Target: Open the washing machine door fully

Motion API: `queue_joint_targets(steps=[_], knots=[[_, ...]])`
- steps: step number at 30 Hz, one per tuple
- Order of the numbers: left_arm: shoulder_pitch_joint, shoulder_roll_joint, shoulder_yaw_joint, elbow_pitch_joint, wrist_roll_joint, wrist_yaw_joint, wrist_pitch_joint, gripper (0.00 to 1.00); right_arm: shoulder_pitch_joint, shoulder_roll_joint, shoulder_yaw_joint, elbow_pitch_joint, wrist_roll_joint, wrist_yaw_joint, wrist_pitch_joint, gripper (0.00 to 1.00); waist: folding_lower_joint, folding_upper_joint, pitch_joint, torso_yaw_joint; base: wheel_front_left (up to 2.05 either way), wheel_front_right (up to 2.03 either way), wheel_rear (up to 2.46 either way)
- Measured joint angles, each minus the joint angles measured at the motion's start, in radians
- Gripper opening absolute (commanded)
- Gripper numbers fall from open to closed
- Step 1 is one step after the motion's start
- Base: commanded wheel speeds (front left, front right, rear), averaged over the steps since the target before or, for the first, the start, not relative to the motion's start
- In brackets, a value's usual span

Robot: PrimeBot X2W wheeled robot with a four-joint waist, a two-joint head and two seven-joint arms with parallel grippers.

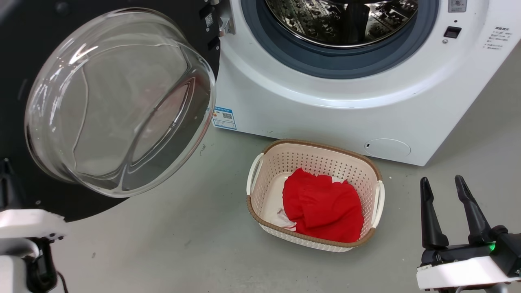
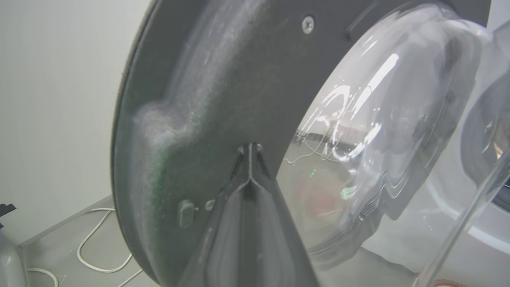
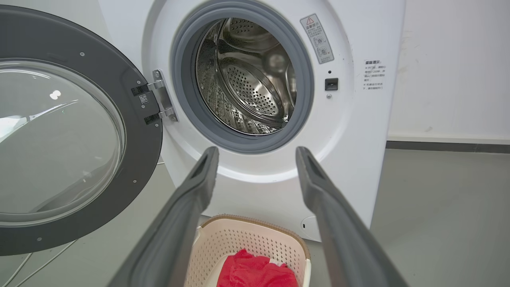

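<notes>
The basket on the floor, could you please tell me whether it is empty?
No, a red cloth lies inside the basket, covering much of its bottom.

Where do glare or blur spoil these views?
Head view: white glare streaks cross the bulging glass window of the round glossy black washing machine door. Left wrist view: the shut left gripper is soft, close up, and reflections smear the glass. Right wrist view: evenly lit, the perforated steel drum sharp; the open right gripper blurs toward the bottom edge.

The left gripper (image 2: 250, 153) has both fingers pressed together; the right gripper (image 1: 443, 183) holds its fingers spread apart, empty.
</notes>
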State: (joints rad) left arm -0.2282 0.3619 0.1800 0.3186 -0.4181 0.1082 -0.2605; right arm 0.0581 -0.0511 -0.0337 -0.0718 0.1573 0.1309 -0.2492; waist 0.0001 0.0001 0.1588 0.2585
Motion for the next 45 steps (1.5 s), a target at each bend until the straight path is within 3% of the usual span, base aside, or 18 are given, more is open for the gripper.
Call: queue_joint_targets(steps=[7,14,16,17,25,37,45], knots=[[0.012,-0.02,0.097,0.037,0.048,-0.031,-0.002,0.0,-0.002,0.0,0.003,0.015,0.004,0.0,-0.001,1.0,0.0,0.0,-0.014,-0.024,0.0,0.0,0.0],[0.142,-0.121,0.137,-0.078,0.122,-0.04,-0.002,0.01,-0.001,0.0,-0.002,0.038,0.02,0.0,-0.005,1.0,0.0,0.0,-0.05,-0.043,0.0,0.0,0.0],[0.184,-0.158,0.137,-0.129,0.142,-0.046,-0.002,0.71,0.0,0.0,-0.002,0.041,0.021,0.0,-0.005,1.0,0.0,0.0,-0.059,-0.046,0.0,0.0,0.0],[0.204,-0.174,0.137,-0.148,0.151,-0.05,-0.002,0.98,0.001,0.0,-0.002,0.043,0.022,0.0,-0.005,1.0,0.0,0.0,-0.063,-0.047,0.0,0.0,0.0],[0.33,-0.28,0.065,-0.304,0.231,-0.08,-0.003,1.0,0.005,0.0,0.003,0.057,0.021,0.0,-0.006,1.0,0.0,0.0,-0.098,-0.057,0.0,0.0,0.0],[0.375,-0.31,-0.147,-0.387,0.293,-0.101,-0.003,1.0,0.013,0.0,0.024,0.056,-0.011,0.0,0.001,1.0,-0.0001,0.0,-0.13,-0.14,0.0,0.0,0.0],[0.338,-0.311,-0.208,-0.356,0.319,-0.113,-0.002,1.0,0.026,0.0,0.027,0.04,-0.038,0.0,0.013,1.0,-0.0001,0.0,-0.144,-0.225,0.0,0.0,0.0]])
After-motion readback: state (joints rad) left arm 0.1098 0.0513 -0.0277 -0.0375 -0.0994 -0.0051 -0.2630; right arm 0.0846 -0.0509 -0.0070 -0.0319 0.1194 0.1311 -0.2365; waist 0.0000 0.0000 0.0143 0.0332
